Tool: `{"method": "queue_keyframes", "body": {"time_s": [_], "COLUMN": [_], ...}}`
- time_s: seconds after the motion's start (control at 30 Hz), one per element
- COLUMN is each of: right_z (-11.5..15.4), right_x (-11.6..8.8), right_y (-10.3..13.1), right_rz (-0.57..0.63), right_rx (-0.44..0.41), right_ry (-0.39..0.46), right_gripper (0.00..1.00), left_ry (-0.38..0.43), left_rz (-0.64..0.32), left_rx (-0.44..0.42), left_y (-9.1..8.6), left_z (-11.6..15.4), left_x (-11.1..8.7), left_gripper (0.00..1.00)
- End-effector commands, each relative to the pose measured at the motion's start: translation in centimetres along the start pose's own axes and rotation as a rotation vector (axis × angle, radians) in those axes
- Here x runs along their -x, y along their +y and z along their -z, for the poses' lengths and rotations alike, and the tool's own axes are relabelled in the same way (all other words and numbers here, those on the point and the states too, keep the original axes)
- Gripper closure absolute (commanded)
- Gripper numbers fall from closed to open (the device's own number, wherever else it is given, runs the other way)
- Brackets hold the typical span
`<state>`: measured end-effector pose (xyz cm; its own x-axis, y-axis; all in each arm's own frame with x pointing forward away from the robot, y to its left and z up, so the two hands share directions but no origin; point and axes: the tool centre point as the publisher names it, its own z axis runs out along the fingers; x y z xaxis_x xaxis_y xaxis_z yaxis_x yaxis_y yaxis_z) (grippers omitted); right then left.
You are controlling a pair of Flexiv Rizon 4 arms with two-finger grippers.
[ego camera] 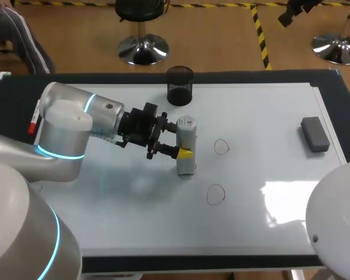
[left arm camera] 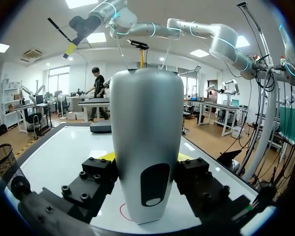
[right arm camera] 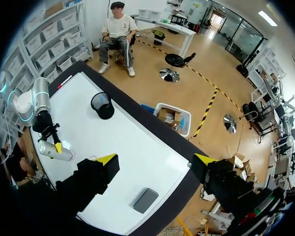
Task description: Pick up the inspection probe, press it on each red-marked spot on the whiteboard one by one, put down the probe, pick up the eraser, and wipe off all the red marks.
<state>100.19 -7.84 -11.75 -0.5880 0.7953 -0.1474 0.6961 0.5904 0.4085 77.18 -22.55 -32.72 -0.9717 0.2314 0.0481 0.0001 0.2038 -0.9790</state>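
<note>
The white inspection probe (ego camera: 186,146) stands upright on the whiteboard (ego camera: 262,116), its tip on a red mark (ego camera: 193,168). My left gripper (ego camera: 174,146) is shut on its body from both sides. In the left wrist view the probe (left arm camera: 146,147) fills the gap between the fingers, and a red mark (left arm camera: 123,211) shows at its tip. Two more red rings (ego camera: 221,147) (ego camera: 216,194) lie to the right of it. The grey eraser (ego camera: 315,134) lies at the board's right end. My right gripper (right arm camera: 156,159) hangs open high above the table, holding nothing.
A black mesh cup (ego camera: 179,86) stands at the board's far edge, just behind the probe. A red-capped marker (ego camera: 33,119) lies by the left edge. My right arm's body (ego camera: 338,221) covers the near right corner.
</note>
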Motion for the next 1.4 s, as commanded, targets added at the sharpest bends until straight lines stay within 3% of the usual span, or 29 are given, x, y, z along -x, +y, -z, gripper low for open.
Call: {"method": "queue_keyframes", "body": {"time_s": [0.03, 0.27, 0.77, 1.03, 1.4], "right_z": [0.1, -0.4, 0.7, 1.5, 1.0], "right_x": [0.1, 0.3, 0.1, -0.1, 0.3], "right_y": [0.1, -1.1, -5.1, -7.7, -11.2], "right_rz": [0.000, -0.036, -0.167, -0.222, -0.323], "right_rx": [-0.006, -0.021, -0.122, -0.135, -0.233], "right_ry": [0.000, 0.036, -0.044, -0.041, -0.028], "right_gripper": [0.00, 0.00, 0.00, 0.00, 0.00], "left_ry": [0.000, 0.000, 0.000, 0.000, 0.000], "left_rz": [0.001, 0.001, 0.001, 0.001, 0.001], "left_rx": [0.000, 0.000, 0.000, 0.000, 0.000], "left_y": [0.6, 0.6, 0.6, 0.6, 0.6], "left_z": [-0.1, -0.1, -0.1, -0.1, -0.1], "left_x": [-0.1, -0.1, -0.1, -0.1, -0.1], "left_gripper": [1.00, 1.00, 1.00, 1.00, 1.00]}}
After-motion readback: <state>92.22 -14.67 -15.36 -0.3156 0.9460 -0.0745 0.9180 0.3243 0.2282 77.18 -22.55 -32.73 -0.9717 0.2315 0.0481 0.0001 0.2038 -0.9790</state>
